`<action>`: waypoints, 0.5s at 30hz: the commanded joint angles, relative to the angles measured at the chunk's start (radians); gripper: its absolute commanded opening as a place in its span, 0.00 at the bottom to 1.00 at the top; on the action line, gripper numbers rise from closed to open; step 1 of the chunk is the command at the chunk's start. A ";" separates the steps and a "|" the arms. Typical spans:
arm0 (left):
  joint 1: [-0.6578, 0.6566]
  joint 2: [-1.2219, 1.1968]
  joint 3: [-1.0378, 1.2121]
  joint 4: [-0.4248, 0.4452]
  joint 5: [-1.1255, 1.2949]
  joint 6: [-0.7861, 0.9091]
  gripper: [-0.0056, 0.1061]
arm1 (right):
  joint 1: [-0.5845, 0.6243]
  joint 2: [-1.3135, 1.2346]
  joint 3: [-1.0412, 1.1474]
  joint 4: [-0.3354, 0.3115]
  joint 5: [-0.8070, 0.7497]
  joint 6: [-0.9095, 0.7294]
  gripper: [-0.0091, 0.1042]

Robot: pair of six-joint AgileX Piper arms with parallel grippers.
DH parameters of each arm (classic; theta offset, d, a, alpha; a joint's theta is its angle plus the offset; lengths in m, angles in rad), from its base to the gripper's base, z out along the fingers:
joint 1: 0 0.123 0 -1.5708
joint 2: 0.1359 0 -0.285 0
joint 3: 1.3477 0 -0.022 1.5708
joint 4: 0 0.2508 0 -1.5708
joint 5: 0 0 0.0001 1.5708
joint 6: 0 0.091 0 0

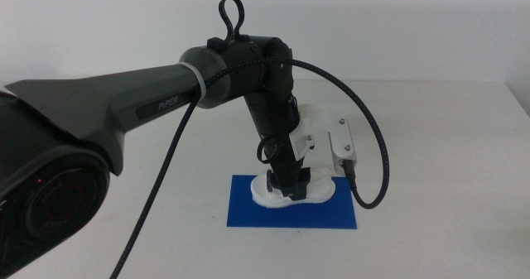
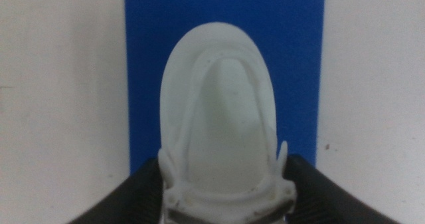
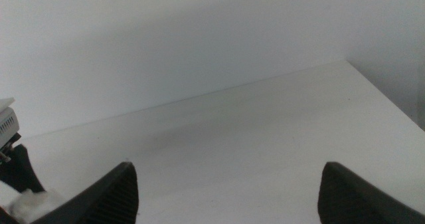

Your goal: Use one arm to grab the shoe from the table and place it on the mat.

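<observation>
Broadly, the table [image 1: 464, 146] is spanned from the left by the arm [image 1: 124, 105], bent down over the mat [image 1: 248, 214]. Shoe [image 2: 219, 117] rests on the mat, with the left gripper [image 1: 288, 182] opening around it, apparently for release. Right gripper [image 3: 226, 191] is parked aside, jaws spread.

wall [image 3: 166, 38]: plain white | light: soft, even | windows: cannot tell
</observation>
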 commanded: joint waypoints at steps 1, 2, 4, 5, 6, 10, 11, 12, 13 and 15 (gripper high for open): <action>0.000 -0.005 0.000 -0.010 -0.014 0.003 0.66 | 0.002 -0.005 0.002 -0.007 -0.008 -0.004 0.78; 0.000 -0.005 0.000 -0.010 -0.020 0.003 0.73 | 0.002 -0.005 0.002 -0.007 -0.008 -0.004 0.78; 0.000 -0.005 0.000 -0.010 -0.027 0.003 0.84 | 0.002 -0.005 0.002 -0.007 -0.008 -0.004 0.78; 0.000 -0.005 0.000 -0.010 -0.029 0.003 0.89 | 0.002 -0.005 0.002 -0.007 -0.008 -0.004 0.78; 0.000 -0.005 0.000 -0.010 -0.029 0.003 0.89 | 0.002 -0.005 0.002 -0.007 -0.008 -0.004 0.78; 0.002 -0.048 -0.003 -0.010 0.012 0.003 0.89 | 0.002 -0.005 0.002 -0.007 -0.008 -0.004 0.78; 0.004 -0.070 -0.003 -0.004 0.034 0.003 0.89 | 0.002 -0.005 0.002 -0.007 -0.008 -0.004 0.78; 0.010 -0.107 -0.003 -0.002 0.054 0.003 0.89 | 0.002 -0.005 0.002 -0.007 -0.008 -0.004 0.78; 0.015 -0.148 -0.001 -0.002 0.069 -0.001 0.89 | 0.002 -0.005 0.002 -0.007 -0.008 -0.004 0.78; 0.039 -0.230 -0.001 -0.004 0.086 -0.060 0.89 | 0.002 -0.005 0.002 -0.007 -0.008 -0.004 0.78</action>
